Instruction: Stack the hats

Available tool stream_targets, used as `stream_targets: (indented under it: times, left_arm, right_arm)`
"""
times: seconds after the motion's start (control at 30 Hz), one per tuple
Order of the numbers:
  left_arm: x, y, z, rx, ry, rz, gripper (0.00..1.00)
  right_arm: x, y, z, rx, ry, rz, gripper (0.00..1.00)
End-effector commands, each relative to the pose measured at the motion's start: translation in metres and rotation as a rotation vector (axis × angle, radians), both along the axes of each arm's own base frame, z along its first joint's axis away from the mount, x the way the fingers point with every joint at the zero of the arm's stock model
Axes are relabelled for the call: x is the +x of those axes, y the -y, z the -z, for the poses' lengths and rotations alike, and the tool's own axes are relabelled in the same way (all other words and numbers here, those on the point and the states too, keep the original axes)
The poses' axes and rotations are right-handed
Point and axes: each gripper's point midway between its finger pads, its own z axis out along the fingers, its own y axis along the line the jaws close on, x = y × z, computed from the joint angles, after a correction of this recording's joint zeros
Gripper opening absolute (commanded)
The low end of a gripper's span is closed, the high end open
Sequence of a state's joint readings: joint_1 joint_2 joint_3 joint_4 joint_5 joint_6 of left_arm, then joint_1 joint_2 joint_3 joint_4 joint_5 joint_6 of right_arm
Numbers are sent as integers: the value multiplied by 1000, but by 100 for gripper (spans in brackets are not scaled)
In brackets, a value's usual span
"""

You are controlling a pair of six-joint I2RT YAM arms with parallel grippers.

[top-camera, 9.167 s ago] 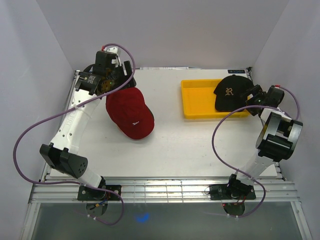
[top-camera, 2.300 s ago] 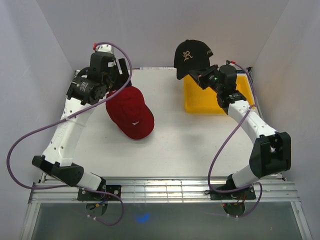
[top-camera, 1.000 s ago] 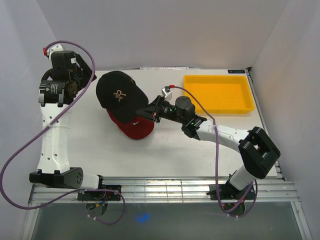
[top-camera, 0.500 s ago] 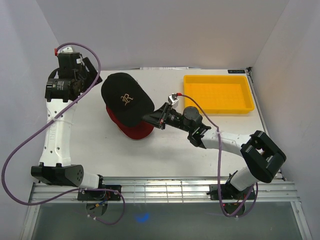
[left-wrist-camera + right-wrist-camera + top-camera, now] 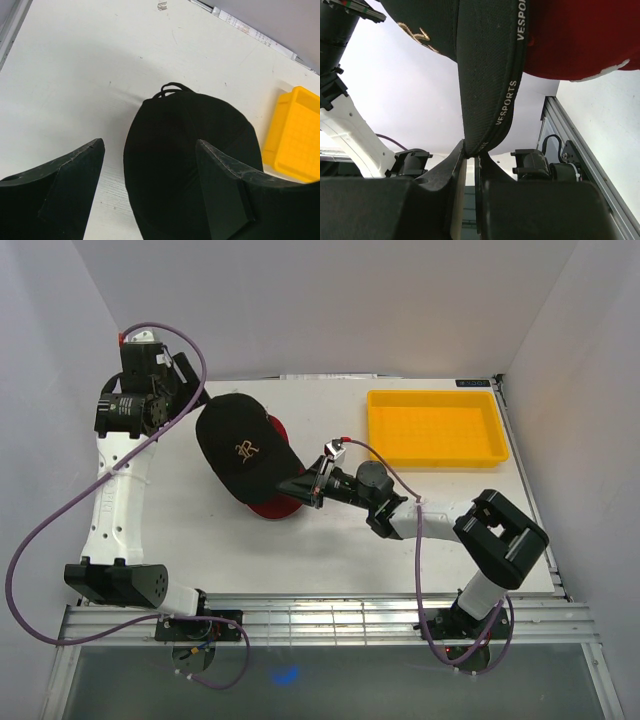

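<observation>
**The black hat (image 5: 240, 445) is held in the air above the red hat (image 5: 272, 508)**

Your right hand (image 5: 312, 483) stays clenched on the black hat's brim. It has carried the hat across until only a red edge shows on the bench (image 5: 400, 530). The hat is still in the air, and reaching for it with your left hand seems next. Your left hand (image 5: 168, 390) hangs spread and empty.

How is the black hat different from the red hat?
The black hat is black with a gold emblem; the red hat is red. The black hat is held in the air above, hiding most of the red hat, which lies on the table. The right gripper pinches the black hat's brim; nothing holds the red hat. Both are caps.
</observation>
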State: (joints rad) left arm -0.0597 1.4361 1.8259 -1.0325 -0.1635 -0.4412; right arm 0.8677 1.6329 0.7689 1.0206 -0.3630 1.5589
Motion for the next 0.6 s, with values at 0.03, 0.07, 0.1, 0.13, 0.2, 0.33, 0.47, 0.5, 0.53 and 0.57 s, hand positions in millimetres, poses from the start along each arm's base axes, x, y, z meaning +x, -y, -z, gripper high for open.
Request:
stream_targets:
  times: [0.03, 0.07, 0.1, 0.13, 0.2, 0.33, 0.47, 0.5, 0.53, 0.57]
  left_arm:
    - [3, 6, -9, -16, 32, 42, 84]
    - [3, 8, -8, -22, 30, 53, 84]
    - [4, 9, -1, -24, 15, 61, 84]
    - [3, 11, 1, -27, 10, 71, 84]
    - [3, 20, 10, -51, -11, 111, 84]
    - [0, 37, 24, -63, -47, 157, 83]
    - [-1, 43, 28, -65, -58, 171, 83]
    - [-2, 44, 29, -65, -58, 175, 83]
    - [-1, 44, 27, -64, -55, 173, 83]
    - [-1, 45, 27, -63, -55, 174, 83]
  right_arm:
    - [-11, -2, -24, 94, 41, -49, 8]
    - [-11, -2, -23, 94, 37, -48, 8]
    - [-11, -1, -22, 94, 31, -44, 8]
    - [-10, 0, -20, 94, 28, -38, 8]
    - [-9, 0, -18, 92, 22, -29, 8]
    - [-7, 3, -12, 94, 2, -9, 8]
    - [-7, 5, -10, 111, -8, -6, 8]
    - [-6, 7, -7, 112, -12, 6, 8]
    - [-6, 8, -9, 116, -11, 10, 8]
    - [-5, 9, -7, 113, -13, 15, 8]
